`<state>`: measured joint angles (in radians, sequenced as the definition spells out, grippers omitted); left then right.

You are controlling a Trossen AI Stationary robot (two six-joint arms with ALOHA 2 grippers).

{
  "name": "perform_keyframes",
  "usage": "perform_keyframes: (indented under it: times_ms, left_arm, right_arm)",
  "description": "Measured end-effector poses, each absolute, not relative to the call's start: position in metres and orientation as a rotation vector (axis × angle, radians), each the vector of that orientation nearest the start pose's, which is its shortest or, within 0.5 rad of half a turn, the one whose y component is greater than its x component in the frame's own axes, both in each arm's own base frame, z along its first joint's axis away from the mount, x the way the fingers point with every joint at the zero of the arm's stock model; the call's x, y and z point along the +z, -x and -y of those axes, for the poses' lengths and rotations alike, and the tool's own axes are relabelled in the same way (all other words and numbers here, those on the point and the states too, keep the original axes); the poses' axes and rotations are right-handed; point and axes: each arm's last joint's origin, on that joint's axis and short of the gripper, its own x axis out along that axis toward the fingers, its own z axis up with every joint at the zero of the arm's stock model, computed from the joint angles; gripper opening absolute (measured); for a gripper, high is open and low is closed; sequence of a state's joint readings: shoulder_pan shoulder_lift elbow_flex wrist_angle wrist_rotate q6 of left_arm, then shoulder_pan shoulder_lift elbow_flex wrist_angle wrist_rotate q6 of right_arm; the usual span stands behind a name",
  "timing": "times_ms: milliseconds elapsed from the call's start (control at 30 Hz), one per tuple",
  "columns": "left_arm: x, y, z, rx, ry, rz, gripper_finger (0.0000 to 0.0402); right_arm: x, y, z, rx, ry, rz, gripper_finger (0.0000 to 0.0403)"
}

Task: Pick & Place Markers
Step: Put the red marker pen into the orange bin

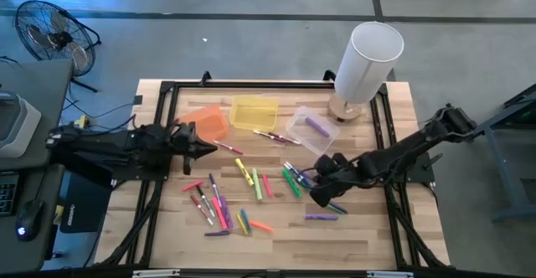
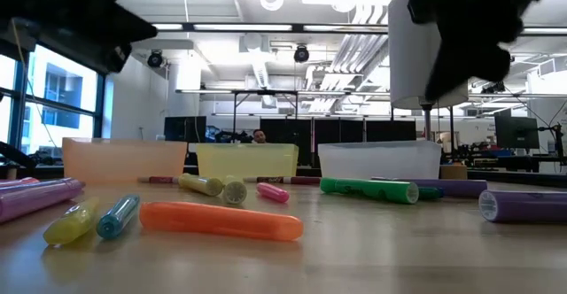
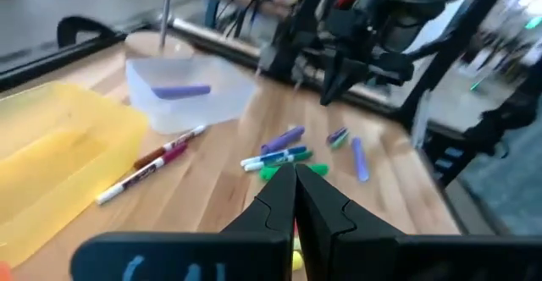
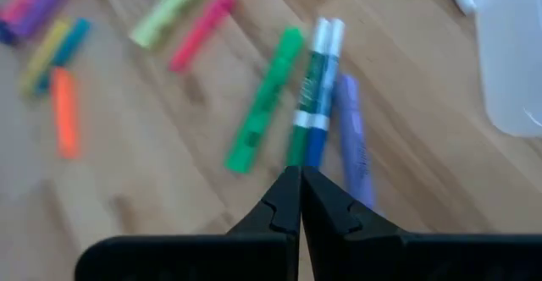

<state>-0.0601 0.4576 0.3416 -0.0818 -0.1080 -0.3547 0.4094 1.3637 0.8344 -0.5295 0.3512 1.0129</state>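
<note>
Markers [image 1: 251,190] lie scattered on the wooden table [image 1: 368,236], and neither gripper holds one. The right gripper [image 1: 321,196] has its two fingers pressed together with nothing between them; it hangs low over a small group of markers near the middle right of the table. In its wrist view a green marker [image 4: 264,100], a thin green and blue pair with white tips [image 4: 315,90] and a purple marker [image 4: 351,137] lie side by side just in front of the closed fingertips. The left gripper [image 1: 211,148] is also closed and empty; it sits at the left side of the table, just beside the orange bin [image 1: 206,121], pointing toward the middle. In front of it, in its wrist view, lie two thin pens with white ends [image 3: 152,164], next to the yellow bin [image 3: 59,146]. Behind them stands the clear bin [image 3: 190,103], which has one purple marker [image 3: 180,90] inside. The three bins stand in a row at the far side of the table, and a white cylinder on a round wooden base [image 1: 364,60] stands beside the clear one. Most other markers, pink, purple, yellow, green and orange, are spread over the near half of the table
</note>
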Motion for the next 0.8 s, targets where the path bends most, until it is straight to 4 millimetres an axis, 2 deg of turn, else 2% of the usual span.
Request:
perform_keyframes:
  times_ms: [67, 167, 300, 367, 567, 800]
  left_arm:
    - [0.243, -0.140, 0.005, 0.117, 0.411, -0.290, 0.0000]
    - [0.255, -0.158, 0.006, 0.250, 0.649, -0.497, 0.0000]
    - [0.259, -0.181, 0.015, 0.469, 0.879, -0.790, 0.0000]
    - [0.259, -0.191, 0.025, 0.573, 0.975, -0.879, 0.0000]
    - [0.242, -0.206, 0.074, 0.784, 1.213, -0.954, 0.0000]
    - [0.213, -0.194, 0.134, 1.041, 1.434, -0.919, 0.0000]
  right_arm:
    - [0.201, -0.232, -0.087, -0.432, -0.531, -0.909, 0.0000]
    - [0.202, -0.224, -0.076, -0.436, -0.532, -0.898, 0.0000]
    - [0.210, -0.209, -0.062, -0.417, -0.485, -0.860, 0.0000]
    - [0.216, -0.200, -0.055, -0.383, -0.451, -0.839, 0.0000]
    - [0.237, -0.175, -0.038, -0.313, -0.395, -0.729, 0.0000]
    - [0.258, -0.155, -0.027, -0.232, -0.327, -0.626, 0.0000]
